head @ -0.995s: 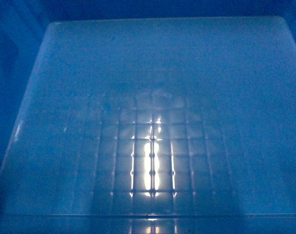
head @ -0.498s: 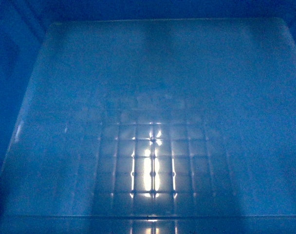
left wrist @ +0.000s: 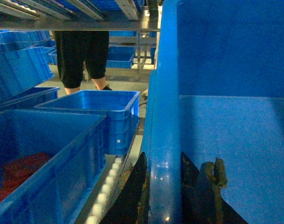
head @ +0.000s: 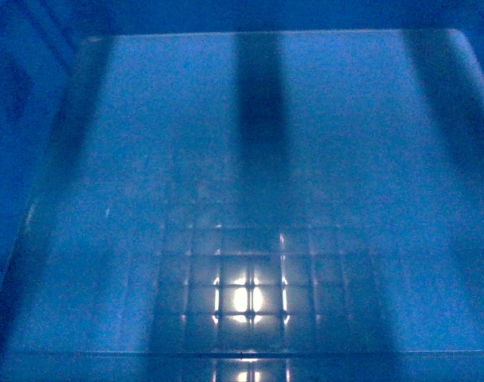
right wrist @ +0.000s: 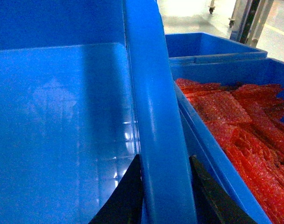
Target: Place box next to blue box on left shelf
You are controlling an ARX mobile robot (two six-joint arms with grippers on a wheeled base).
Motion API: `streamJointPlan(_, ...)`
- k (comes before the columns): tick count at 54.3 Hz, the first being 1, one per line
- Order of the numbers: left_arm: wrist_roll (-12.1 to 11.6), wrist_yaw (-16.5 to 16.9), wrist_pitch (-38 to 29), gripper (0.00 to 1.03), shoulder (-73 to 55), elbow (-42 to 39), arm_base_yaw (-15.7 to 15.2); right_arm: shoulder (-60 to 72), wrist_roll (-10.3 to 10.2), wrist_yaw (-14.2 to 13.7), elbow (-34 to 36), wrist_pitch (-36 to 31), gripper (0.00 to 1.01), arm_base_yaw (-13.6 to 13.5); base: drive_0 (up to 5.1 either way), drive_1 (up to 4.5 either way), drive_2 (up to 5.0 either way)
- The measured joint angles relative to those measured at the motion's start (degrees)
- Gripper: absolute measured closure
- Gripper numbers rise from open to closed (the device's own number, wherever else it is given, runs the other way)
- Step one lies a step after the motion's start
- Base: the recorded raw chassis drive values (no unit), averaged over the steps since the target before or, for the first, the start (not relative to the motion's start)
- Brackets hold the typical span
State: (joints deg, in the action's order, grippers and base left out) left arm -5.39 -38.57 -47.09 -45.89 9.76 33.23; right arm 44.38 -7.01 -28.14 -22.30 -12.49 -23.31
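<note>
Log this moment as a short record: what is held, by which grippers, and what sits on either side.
held: box, empty
left gripper: shut on box rim
right gripper: shut on opposite rim
left side: roller track, then blue crates
right side: crate of red sheets, close alongside
background: person's legs

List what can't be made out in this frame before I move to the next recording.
- Head view: the box fills the whole picture, so shelf and surroundings are hidden.
- Left wrist view: the left gripper straddles the box wall; the base of its fingers is cut off by the bottom edge.
- Right wrist view: the right gripper likewise; the neighbouring crate holds red material, too indistinct to identify.
- The person is cut off above the waist by a shelf.
</note>
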Motion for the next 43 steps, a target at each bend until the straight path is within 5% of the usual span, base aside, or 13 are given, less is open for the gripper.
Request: streamJointPlan(43,-0.02,-0.07,-0.04,0.91,0.0,0.0,-0.02,0.0,0.0,-0.02,0.0,-0.07,0.81,0.0,0.0,0.0,0.0)
